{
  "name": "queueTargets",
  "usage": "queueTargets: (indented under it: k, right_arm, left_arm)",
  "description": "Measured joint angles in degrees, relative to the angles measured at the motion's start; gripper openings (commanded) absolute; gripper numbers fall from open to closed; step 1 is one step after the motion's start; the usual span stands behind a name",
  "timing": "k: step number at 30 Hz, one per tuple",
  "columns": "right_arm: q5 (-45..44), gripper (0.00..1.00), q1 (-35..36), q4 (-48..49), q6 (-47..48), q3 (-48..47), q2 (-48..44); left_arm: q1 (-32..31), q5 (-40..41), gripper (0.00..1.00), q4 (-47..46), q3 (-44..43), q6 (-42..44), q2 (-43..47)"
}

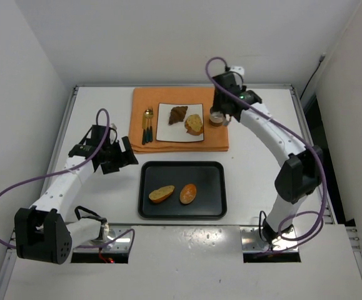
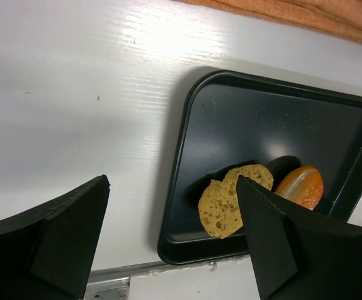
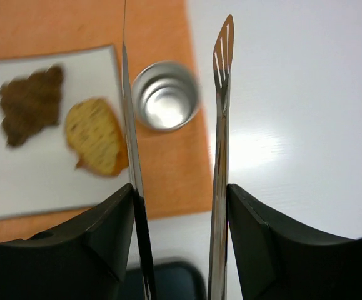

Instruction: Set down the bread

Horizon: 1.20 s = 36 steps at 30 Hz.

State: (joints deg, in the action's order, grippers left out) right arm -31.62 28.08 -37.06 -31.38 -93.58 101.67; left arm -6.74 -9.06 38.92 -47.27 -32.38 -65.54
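Between white walls [image 1: 18, 75], white table [image 1: 99, 94] holds orange mat [image 1: 144, 100], black tray [image 1: 212, 187] with bread [image 1: 161, 194].

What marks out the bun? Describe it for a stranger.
On the white table, find the black tray. Two pieces lie in it; the bun is the right one. It is glossy orange-brown, unlike the rough golden slice beside it.
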Motion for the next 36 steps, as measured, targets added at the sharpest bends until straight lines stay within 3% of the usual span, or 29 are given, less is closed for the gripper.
queueTargets:
  k: [6, 17, 20, 24, 28, 32, 36]
  right_arm:
    - [-1.9, 0.59, -10.5, 2.9, 0.1, 2.8, -3.8]
    - [-4.3, 0.59, -21.9, 15.1, -1.7, 20.7, -4.0]
    - [-4.1, 0.64, -23.1, 18.9, -2.6, 23.0, -1.3]
    - [-3.6, 0.83, -23.6, 21.1, -4.1, 23.5, 2.9]
    - [-2.0, 0.95, -23.9, 21.5, -4.8, 23.5, 5.9]
    - [-0.8, 1.00, -24.3, 18.1, -5.0, 20.8, 7.0]
    - [-0.8, 1.00, -24.3, 11.1, -5.6, 12.1, 7.2]
  left_arm:
    - [0.0, 0.0, 0.88, -0.1, -1.6, 0.0, 0.0]
    - [0.4, -0.2, 0.88, -1.0, -3.9, -0.3, -0.8]
    - [0.4, -0.3, 0.88, -1.4, -4.5, -0.3, -1.3]
    - [0.5, -0.6, 0.88, -1.3, -4.9, -0.3, -1.8]
    - [0.5, -0.7, 0.88, -1.3, -5.0, -0.3, -2.1]
    - [0.5, -0.7, 0.88, -1.3, -5.0, -0.3, -2.2]
    - [0.5, -0.8, 0.88, -1.2, -5.6, -0.2, -2.6]
